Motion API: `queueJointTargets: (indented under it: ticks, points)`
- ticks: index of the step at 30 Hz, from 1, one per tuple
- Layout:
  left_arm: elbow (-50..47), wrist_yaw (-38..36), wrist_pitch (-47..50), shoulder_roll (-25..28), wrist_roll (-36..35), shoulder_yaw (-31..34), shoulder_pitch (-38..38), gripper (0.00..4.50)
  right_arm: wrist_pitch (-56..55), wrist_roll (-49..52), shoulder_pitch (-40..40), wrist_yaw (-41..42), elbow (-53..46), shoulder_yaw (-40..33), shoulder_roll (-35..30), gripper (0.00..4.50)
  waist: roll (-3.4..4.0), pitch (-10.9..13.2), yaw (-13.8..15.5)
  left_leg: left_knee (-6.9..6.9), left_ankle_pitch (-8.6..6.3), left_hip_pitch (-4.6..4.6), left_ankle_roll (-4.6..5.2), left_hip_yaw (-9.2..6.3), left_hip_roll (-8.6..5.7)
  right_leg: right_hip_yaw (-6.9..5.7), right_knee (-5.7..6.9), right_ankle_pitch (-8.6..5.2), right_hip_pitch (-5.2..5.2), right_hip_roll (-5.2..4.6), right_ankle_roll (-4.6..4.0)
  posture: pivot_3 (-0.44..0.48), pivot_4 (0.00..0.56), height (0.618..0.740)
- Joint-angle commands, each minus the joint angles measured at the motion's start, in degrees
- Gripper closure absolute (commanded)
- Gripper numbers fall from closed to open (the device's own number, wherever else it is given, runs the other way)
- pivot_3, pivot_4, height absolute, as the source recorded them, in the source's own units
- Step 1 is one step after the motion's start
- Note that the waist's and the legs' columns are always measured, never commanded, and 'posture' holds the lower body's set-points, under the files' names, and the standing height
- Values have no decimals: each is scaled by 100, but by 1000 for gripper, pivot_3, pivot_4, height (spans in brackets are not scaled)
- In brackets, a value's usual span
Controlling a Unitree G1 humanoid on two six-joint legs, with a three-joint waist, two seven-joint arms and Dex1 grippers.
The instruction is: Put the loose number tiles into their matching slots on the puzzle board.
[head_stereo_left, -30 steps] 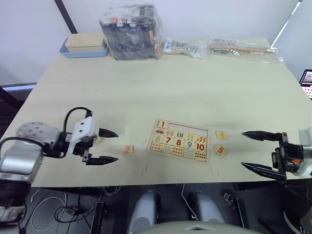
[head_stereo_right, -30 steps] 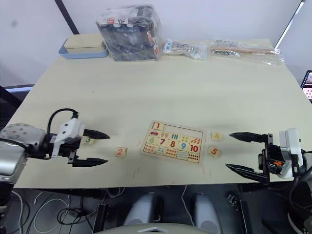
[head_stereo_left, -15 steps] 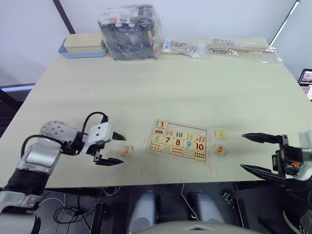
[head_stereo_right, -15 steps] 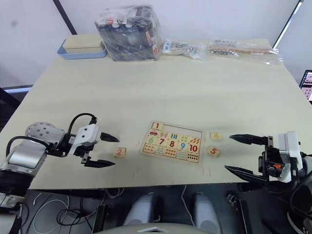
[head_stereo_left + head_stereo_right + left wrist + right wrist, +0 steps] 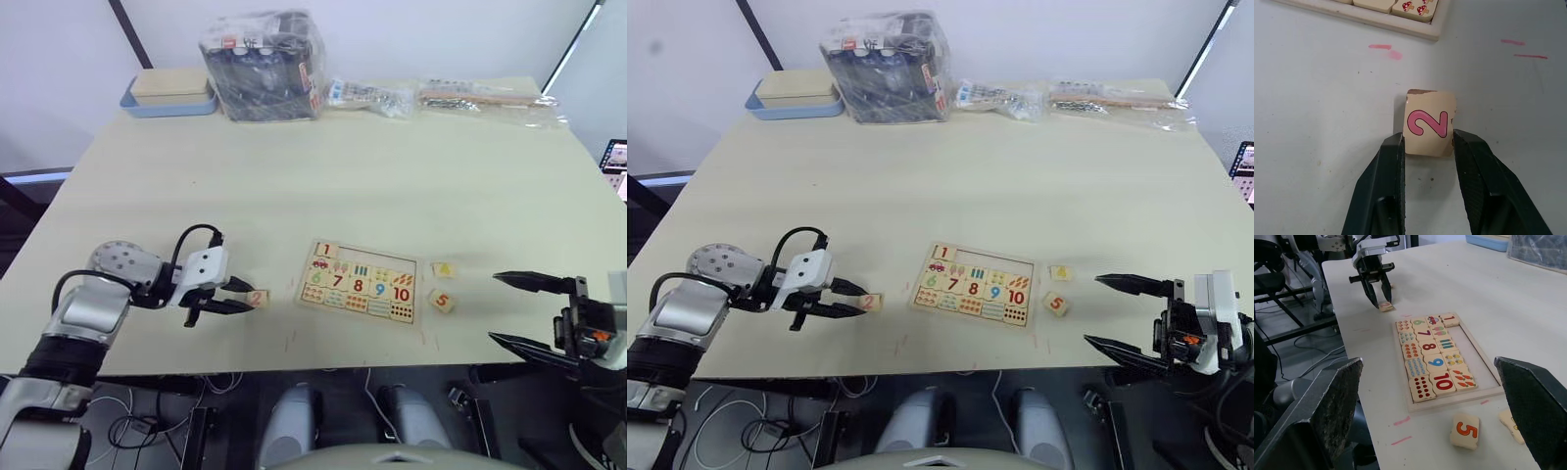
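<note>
Left end effector point(image 5: 247, 297) low over the pale wooden counter point(image 5: 392, 176), its two black fingers point(image 5: 1388, 169) either side of the small square light-wood tile printed with a pink 2 point(image 5: 1426, 122). Tips flank the tile's near half, touching or just off its edges; tile flat on the counter, not lifted. Far half of the tile beyond the fingertips. Closed down to roughly tile width, so a grip on the 2 tile.

Just right of the 2 tile: flat rectangular light-wood puzzle board point(image 5: 359, 282), near but apart from it. Red-printed 1 tile point(image 5: 325, 251) seated in the leftmost recess of the top row; remaining pale top-row slots point(image 5: 377, 257) bare. Lower rows filled with picture squares and numbers 6 to 10.

Right of the board, on the counter: small wood tile with a yellow digit point(image 5: 444, 268), beside the board's right edge, digit too faint to read. Just nearer the front edge, light-wood tile with an orange 5 point(image 5: 442, 302), slightly skewed, apart from the board.

Far right: right end effector point(image 5: 519, 311) off the counter's front right corner, fingers spread wide, nothing between them, well apart from the 5 tile.

Back of the counter: blue tray with wooden lid point(image 5: 168, 91) at left, clear plastic-wrapped dark bundle point(image 5: 263, 67) beside it, flat plastic packets point(image 5: 441, 96) towards the right.
</note>
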Motion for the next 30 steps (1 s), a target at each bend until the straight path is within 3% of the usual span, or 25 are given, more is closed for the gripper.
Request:
queueJointTargets:
  ticks: [1, 7, 13, 19, 23, 30]
  points:
    - [-221, -51, 135, 38, -102, 19, -103, 3541, -103, 51, 9, -22, -180, -103, 25, 0, 0, 0, 0, 1, 0, 0, 0, 0, 0, 0, 1, 0, 0, 0, 0, 0, 150, 740]
    - [-679, -214, 945, 204, -473, 174, -491, 3541, -180, 1, 68, -108, -208, -81, 115, 0, -2, 1, 0, 10, 0, -2, 0, -1, 0, -1, 9, 0, 0, 0, 0, 0, 150, 740]
    - [-863, -76, 2043, -216, -645, -186, -1577, 3541, -330, -128, 144, -304, -298, 31, 351, 0, -5, 1, 17, 30, 0, -13, 0, -12, -5, 0, 15, -2, 4, 11, 2, 0, 150, 740]
    - [-864, 59, 2566, -507, 1, -994, -2534, 3541, -438, -170, 334, -458, -450, -34, 460, 0, -10, 4, -6, 33, 0, -9, 0, -13, -9, 8, 18, -3, 5, 31, 2, 0, 150, 740]
    - [-750, 143, 3064, -814, 63, -1225, -3000, 3541, -477, -194, 409, -549, -550, -12, 512, 0, -10, 4, 6, 37, 0, -10, 0, -15, -11, 11, 19, -3, 8, 33, 3, 0, 150, 740]
    - [-679, -111, 3362, -1006, 917, -2363, -3794, 3541, -599, -270, 657, -774, -806, 22, 684, 0, -11, 4, -2, 38, 0, -10, 0, -14, -12, 17, 21, -5, 7, 35, 4, 0, 150, 740]
